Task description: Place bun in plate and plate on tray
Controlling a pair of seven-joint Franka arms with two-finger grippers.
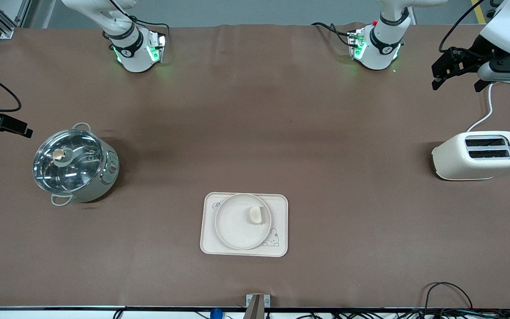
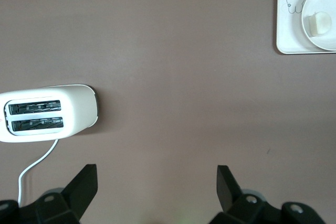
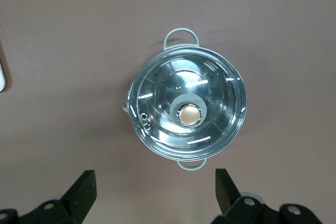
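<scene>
The tray (image 1: 244,224) sat near the table's front edge, in the middle. The plate (image 1: 242,221) lay on it, with the bun (image 1: 255,215) inside. Both arms waited up high: the left gripper (image 2: 156,182) wide open at its end of the table, the right gripper (image 3: 155,184) wide open at the other end.

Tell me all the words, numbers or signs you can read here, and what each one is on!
"R": the only letter showing of some curly writing on the tray; the plate covers the rest.
Bear drawing, no words: on the tray's corner.
Red triangle warning sign: on top of the toaster, too small to read.
Marks by the knob on the pot: too small to read.
</scene>
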